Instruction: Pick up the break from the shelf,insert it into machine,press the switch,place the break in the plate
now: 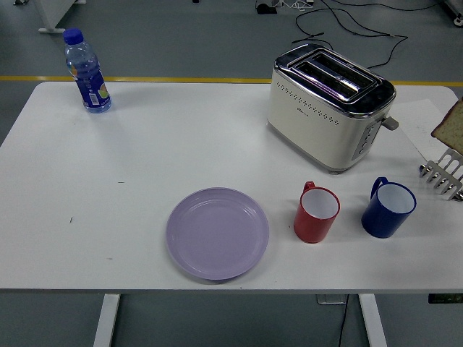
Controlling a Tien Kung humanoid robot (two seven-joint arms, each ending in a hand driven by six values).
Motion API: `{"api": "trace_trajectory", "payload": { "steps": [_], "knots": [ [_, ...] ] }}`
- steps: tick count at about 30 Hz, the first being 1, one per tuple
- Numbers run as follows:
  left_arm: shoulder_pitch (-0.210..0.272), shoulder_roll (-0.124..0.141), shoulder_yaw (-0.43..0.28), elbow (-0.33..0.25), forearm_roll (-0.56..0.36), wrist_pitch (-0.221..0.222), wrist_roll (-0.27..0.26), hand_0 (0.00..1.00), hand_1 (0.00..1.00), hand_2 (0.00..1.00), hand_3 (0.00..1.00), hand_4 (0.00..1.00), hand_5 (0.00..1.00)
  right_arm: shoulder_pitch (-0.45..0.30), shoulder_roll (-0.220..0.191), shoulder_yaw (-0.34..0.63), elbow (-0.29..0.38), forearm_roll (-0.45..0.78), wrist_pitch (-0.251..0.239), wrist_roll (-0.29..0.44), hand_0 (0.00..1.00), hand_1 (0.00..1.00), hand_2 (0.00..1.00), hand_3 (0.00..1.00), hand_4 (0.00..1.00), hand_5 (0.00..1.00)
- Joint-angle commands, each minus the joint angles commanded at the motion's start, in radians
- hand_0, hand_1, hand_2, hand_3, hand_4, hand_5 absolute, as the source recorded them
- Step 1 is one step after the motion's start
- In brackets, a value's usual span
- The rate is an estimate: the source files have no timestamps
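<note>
A white worktop fills most of the frame, over a grey floor with a yellow line and black cables at upper right.

toaster showing cream glossy body, polished chrome top; plate looking smooth, lilac, slightly glossy; red mug and blue mug shining like glazed ceramic; bottle showing clear plastic; table appearing matt white; bread slice looking rough, brown-crusted
</note>
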Motion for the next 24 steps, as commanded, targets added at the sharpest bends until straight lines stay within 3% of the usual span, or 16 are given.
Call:
{"api": "trace_trajectory", "payload": {
  "steps": [9, 16, 24],
  "knots": [
    [0.002, 0.003, 0.0, 0.0, 0.003, -0.001, 0.001, 0.654, 0.582, 0.588, 0.599, 0.328, 0.945, 0.093, 0.006, -0.004, 0.065, -0.009, 0.01, -0.011, 0.342, 0.382, 0.441, 0.52, 0.342, 0.002],
    [-0.002, 0.004, 0.001, 0.0, 0.001, 0.0, 0.003, 0.654, 0.583, 0.588, 0.599, 0.329, 0.943, 0.214, 0.096, -0.045, 0.044, -0.008, -0.002, -0.014, 0.338, 0.376, 0.437, 0.518, 0.345, 0.002],
    [-0.01, 0.004, 0.009, 0.0, -0.009, 0.002, 0.003, 0.654, 0.583, 0.589, 0.599, 0.329, 0.943, 0.316, 0.164, -0.097, 0.008, -0.015, -0.003, -0.012, 0.34, 0.374, 0.437, 0.518, 0.342, 0.002]
  ]
}}
